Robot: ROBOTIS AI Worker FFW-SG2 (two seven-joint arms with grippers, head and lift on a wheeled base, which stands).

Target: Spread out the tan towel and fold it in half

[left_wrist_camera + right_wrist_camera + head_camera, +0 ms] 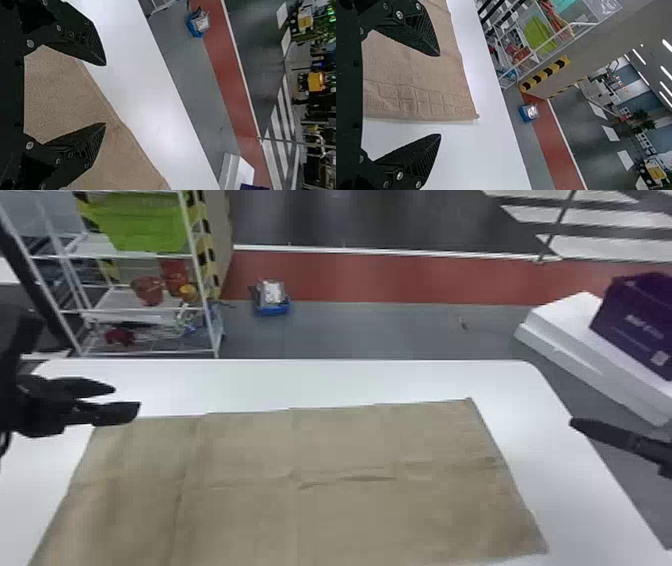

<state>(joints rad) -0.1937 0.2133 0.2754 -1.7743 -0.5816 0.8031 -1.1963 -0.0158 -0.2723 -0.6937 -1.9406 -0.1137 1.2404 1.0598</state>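
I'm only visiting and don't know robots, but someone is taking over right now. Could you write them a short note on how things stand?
Left tool: open, holding nothing, near the towel's far left corner.
Right tool: open and empty, out to the right of the towel.
Towel: lying on the white table, nearly flat, with a few creases across its middle.
Done: the towel looks spread out, though its near left part runs out of the head view.
To do: the fold in half, which does not seem to have been made yet.
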